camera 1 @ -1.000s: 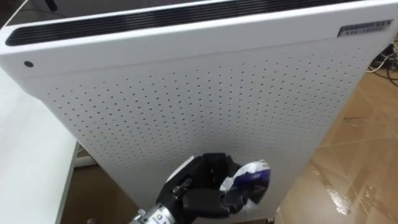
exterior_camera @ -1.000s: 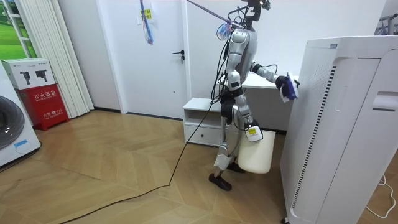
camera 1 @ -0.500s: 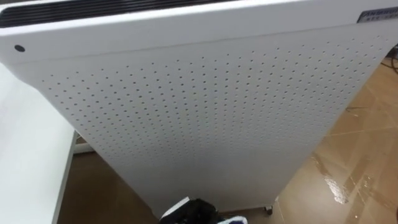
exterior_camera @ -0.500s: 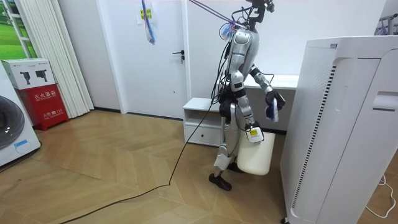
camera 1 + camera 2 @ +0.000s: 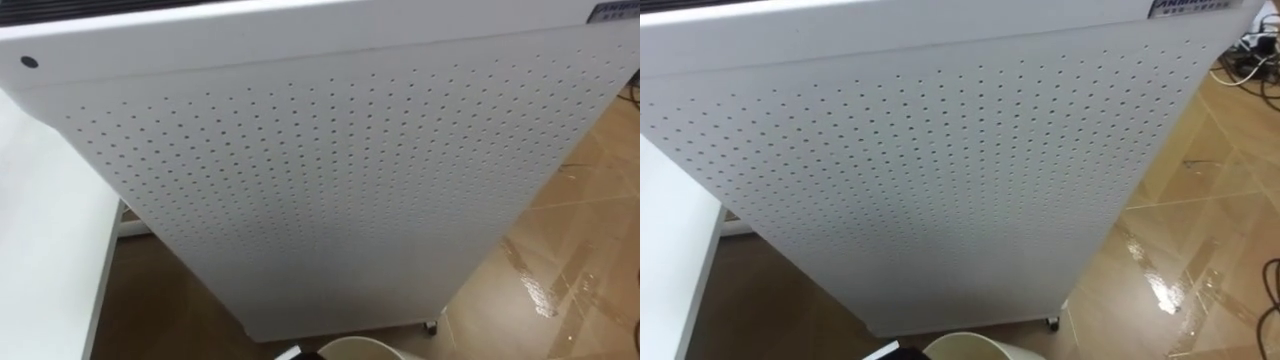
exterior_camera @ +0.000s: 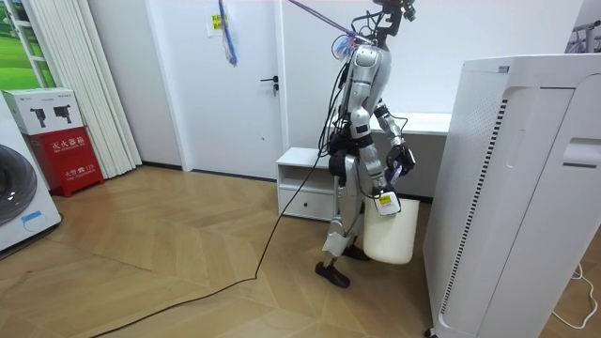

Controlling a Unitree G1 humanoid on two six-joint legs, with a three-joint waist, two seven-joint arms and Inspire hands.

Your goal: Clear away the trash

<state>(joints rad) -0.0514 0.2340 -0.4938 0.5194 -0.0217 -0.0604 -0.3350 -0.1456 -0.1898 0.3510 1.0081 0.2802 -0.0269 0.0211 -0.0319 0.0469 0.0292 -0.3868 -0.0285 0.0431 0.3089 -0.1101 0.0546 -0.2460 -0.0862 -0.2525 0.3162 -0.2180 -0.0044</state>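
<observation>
The left robot hand (image 6: 399,163) hangs low, just above the white bin (image 6: 388,235) beside the tall perforated unit (image 5: 330,170), probably so the garbage drops inside and not on the floor. Its grip is closed. The garbage is too small to make out (in that hand or in the bin, I cannot tell which). The right robot hand (image 6: 380,196) holds the bin by its rim.

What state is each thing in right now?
door, shut
bin, upright, top open, at the robot's feet
tall white appliance, upright
left hand, above the bin; too small to tell whether it holds garbage
</observation>
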